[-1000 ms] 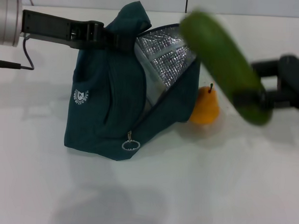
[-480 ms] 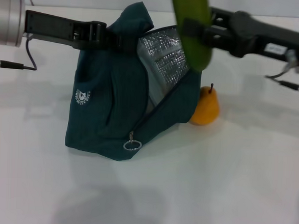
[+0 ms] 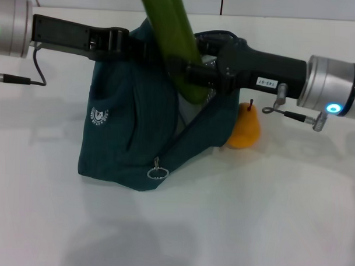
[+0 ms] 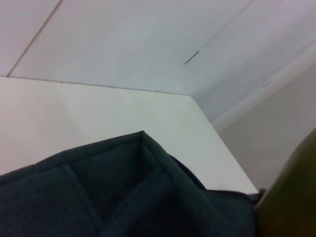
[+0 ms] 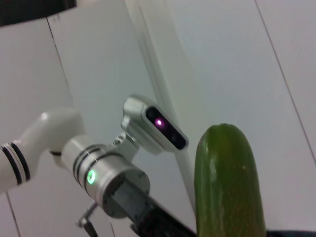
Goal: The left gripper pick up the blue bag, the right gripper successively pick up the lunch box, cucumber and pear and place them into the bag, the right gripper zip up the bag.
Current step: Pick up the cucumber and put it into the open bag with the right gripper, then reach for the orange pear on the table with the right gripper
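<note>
The right gripper [image 3: 194, 72] clamps the cucumber [image 3: 169, 39] near its lower end, holding it steeply tilted over the open mouth of the blue bag [image 3: 137, 131], the vegetable's upper part rising past the gripper and out of the head view's top edge. Below the gripper the bag stands on the white table [image 3: 268, 218], its round white logo [image 3: 97, 115] on the side panel and its metal ring zipper pull [image 3: 156, 172] hanging low, at the bottom of the open zipper line. Across the bag from the right gripper, the left gripper [image 3: 137, 47] pinches the fabric at the bag's top edge, holding it up; its fingers are closed on the cloth. The pear [image 3: 246, 126] sits on the table beneath the right arm, touching the bag's right side. From the right wrist, the cucumber's rounded tip [image 5: 229, 182] fills the foreground, with the left arm's silver wrist and green light [image 5: 106, 177] beyond.
</note>
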`<act>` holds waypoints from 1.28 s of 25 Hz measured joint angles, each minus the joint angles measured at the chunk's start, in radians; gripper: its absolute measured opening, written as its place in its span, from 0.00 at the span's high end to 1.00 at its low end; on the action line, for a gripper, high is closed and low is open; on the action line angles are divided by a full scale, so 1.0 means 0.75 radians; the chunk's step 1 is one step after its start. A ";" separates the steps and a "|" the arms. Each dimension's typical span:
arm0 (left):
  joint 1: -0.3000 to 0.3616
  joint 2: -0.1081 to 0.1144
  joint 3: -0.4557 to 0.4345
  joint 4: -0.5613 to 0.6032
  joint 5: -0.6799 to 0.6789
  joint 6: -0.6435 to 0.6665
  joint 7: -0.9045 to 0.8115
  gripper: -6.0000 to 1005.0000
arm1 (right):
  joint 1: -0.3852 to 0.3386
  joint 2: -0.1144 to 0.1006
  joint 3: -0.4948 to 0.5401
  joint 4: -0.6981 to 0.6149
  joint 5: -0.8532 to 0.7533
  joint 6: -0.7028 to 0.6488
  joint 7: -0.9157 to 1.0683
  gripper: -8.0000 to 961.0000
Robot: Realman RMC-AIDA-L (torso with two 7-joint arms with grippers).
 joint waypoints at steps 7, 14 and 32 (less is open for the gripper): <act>0.001 0.003 0.000 0.002 -0.001 0.000 0.002 0.95 | -0.026 0.000 -0.110 -0.003 0.077 0.078 -0.085 0.41; -0.004 0.004 0.000 0.000 -0.001 0.001 0.003 0.95 | -0.046 0.000 -0.125 0.000 0.081 0.092 -0.133 0.41; 0.004 0.003 0.000 0.007 -0.002 0.003 0.000 0.95 | -0.315 -0.024 0.007 -0.107 0.206 0.053 -0.161 0.09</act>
